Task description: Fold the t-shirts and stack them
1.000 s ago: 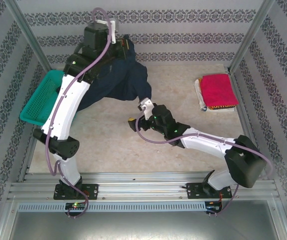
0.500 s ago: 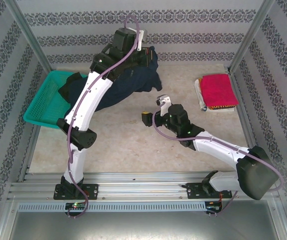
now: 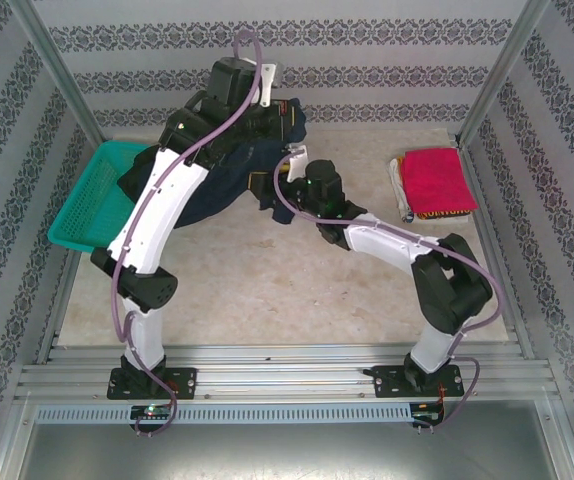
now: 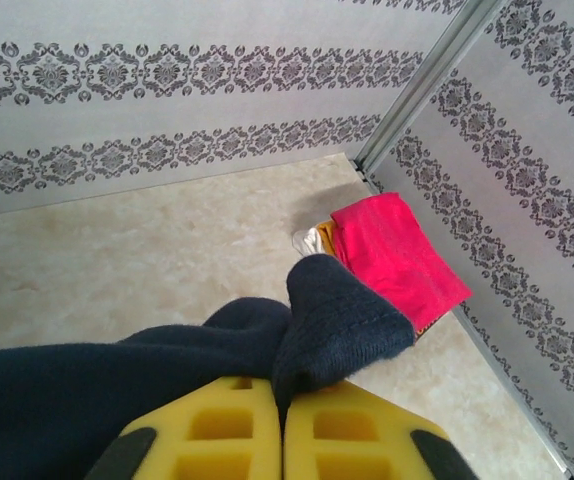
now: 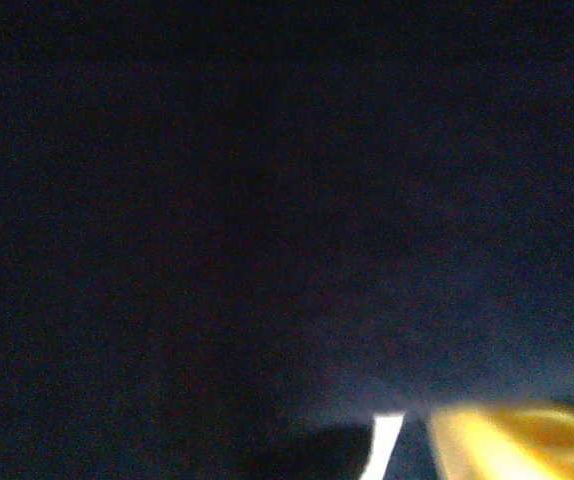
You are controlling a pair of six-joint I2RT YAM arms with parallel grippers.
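Left wrist view: the left end effector (image 4: 282, 412) has its two yellow fingers pressed together on a fold of the navy t-shirt (image 4: 117, 385), and a cuff-like roll of cloth bulges up just past the tips. It is a small bite near an edge. I'd judge the cloth could slide out if the arm pulls hard or the weight of the shirt drags on it.

From above, the right end effector (image 3: 267, 190) is pushed against the near side of the same shirt. The shirt is bunched between the two arms at the back left of the table (image 3: 267, 280), with one end reaching toward the teal basket (image 3: 82, 210). On the right wrist camera there is dark cloth right up to the lens and a blur of one yellow finger (image 5: 512, 440). I can't tell whether that end effector is wide, narrow or has caught anything. The risk there is that it closes on several layers at once, or on none, and the shirt then comes down twisted rather than flat.

Further out, the pinkish-red t-shirt (image 3: 435, 178) lies folded on a small pile by the right wall, well apart from the arms. A wide swing of the navy shirt, or of the right elbow, might brush that pile and spoil it. The end near the basket may also snag on its rim.
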